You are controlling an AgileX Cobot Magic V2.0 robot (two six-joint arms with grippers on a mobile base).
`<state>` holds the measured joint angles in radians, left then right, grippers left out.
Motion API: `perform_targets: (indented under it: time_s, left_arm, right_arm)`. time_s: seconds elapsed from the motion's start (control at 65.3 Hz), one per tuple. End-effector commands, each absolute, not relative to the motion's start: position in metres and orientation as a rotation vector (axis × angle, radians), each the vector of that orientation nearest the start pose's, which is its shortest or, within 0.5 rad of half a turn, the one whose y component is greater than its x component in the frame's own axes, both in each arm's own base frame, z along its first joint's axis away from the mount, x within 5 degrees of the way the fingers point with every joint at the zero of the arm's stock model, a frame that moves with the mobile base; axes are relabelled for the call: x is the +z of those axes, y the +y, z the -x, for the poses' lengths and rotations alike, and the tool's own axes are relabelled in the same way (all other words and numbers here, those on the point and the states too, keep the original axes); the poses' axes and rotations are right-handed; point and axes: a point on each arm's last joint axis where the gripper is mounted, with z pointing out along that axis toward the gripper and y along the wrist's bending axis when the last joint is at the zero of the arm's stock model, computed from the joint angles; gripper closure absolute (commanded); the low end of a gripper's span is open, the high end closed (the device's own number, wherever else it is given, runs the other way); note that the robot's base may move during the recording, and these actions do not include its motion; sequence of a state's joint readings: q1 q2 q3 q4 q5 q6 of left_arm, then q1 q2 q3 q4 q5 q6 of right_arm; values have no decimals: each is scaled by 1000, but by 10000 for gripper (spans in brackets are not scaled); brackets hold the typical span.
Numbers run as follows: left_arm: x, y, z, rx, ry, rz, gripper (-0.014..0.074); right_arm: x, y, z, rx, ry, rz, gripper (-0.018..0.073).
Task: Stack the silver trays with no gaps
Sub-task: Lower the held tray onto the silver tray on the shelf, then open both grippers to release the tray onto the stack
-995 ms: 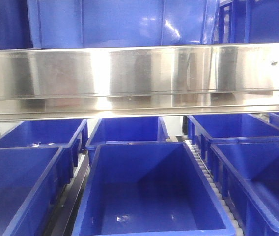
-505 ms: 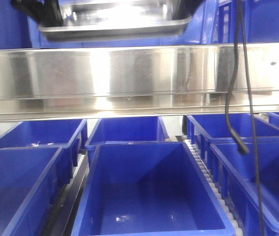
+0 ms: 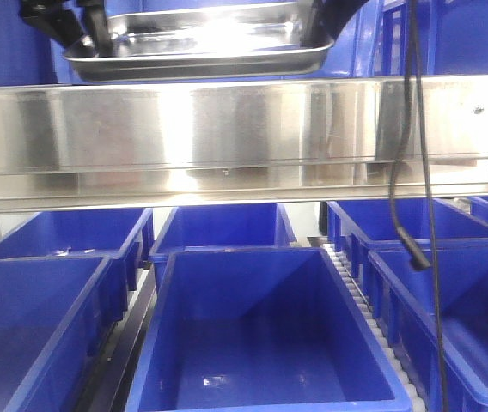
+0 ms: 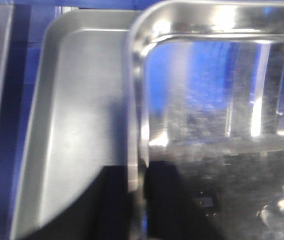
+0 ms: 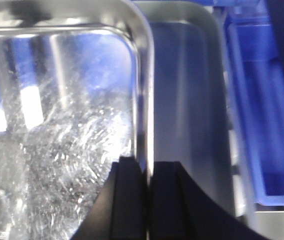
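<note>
Blue bins fill the rack below, and the shelf rail runs bright across my front view. Above that rail I'm carrying the upper tray tilted, long axis running left to right, one arm on each short end. Left gripper is pinched on the rim at its end, right gripper pinched on the opposite rim. Both wrist views show the lower tray beneath, poking out past the held rim on each side. So I reckon the target lies straight down; what matters is squaring corners before lowering.
</note>
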<state>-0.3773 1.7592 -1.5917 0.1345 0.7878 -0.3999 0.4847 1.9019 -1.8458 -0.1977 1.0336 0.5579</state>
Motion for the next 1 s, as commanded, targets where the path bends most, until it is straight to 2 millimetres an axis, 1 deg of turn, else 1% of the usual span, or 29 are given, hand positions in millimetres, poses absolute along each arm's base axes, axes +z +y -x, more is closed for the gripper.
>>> perform_targets:
  time_s: [0.0,0.046,0.107,0.168,0.184,0.245,0.291,0.337,0.429,0.612,0.704,0.75,0.827,0.934,0.98]
  left_arm:
    - [340,-155,-374,-326,2367,-35,324]
    - [340,-155,-374,-328,2368,-30,273]
    - [340,-155,-374,-322,2366,-34,245]
    - [341,-154,-375,-311,2361,-22,246]
    - [341,-153,-375,-305,2363,-18,247]
    - [341,-152,-375,-282,2356,-14,247]
    - [342,-151,-376,-264,2351,-13,247]
    - [342,-150,-376,-248,2350,-19,247]
    - [341,-149,-376,-233,2362,-21,247]
    - [341,-148,-375,-228,2366,-22,247]
    - [348,-148,-374,-221,2375,-16,260]
    - [352,-147,-374,-214,2384,-10,298]
    - [366,-146,-372,-215,2375,0,428]
    - [388,-144,-370,-218,2358,12,632]
    - [396,-143,-368,-218,2354,18,611]
  right_arm:
    - [338,200,-382,253,2515,0,634]
    - [338,199,-382,249,2520,-1,626]
    - [338,198,-382,235,2528,-3,554]
    - [337,195,-383,226,2536,-13,442]
    - [337,194,-383,224,2538,-16,398]
    - [336,190,-383,212,2553,-26,295]
    - [336,187,-384,200,2565,-37,245]
    - [335,184,-385,192,2573,-47,222]
    - [334,178,-386,178,2586,-65,221]
    - [335,177,-386,173,2582,-65,221]
    - [339,177,-384,178,2575,-66,223]
    - [342,176,-383,183,2567,-67,239]
    - [350,174,-379,194,2547,-68,320]
    - [367,171,-371,222,2503,-67,470]
    - [376,170,-365,237,2481,-63,526]
